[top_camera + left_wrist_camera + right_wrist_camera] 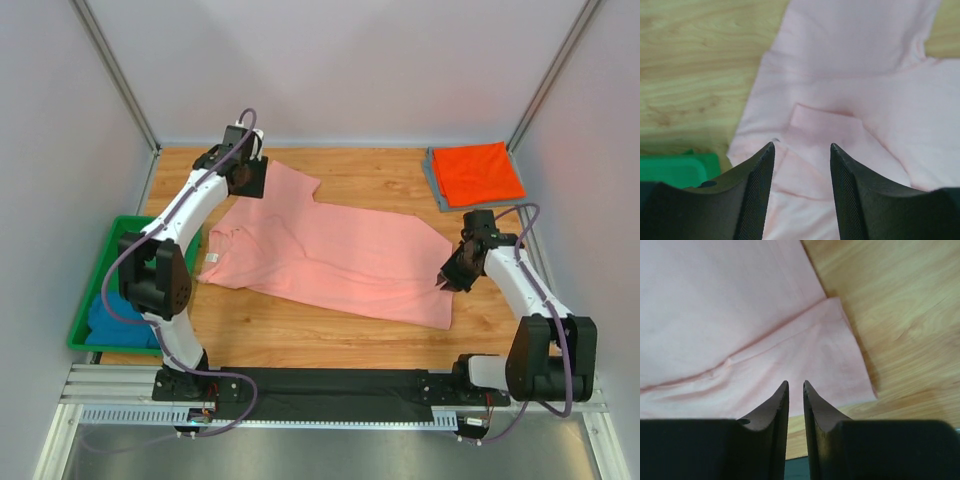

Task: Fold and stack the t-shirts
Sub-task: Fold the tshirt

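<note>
A salmon-pink t-shirt [340, 255] lies spread flat across the middle of the wooden table. My left gripper [247, 180] hovers over its far-left sleeve; in the left wrist view the gripper [801, 146] is open and empty, with the pink cloth [850, 75] below. My right gripper [444, 281] sits at the shirt's right edge; in the right wrist view it [795, 383] is shut with only a thin gap, holding nothing, above the hem corner [840, 365]. A folded orange-red t-shirt [478, 172] lies on a grey one [432, 182] at the back right. A teal-blue t-shirt [108, 322] lies in the bin.
A green plastic bin [98, 268] stands at the table's left edge, also showing in the left wrist view [675, 169]. White walls enclose the table on three sides. A metal rail [330, 400] runs along the near edge.
</note>
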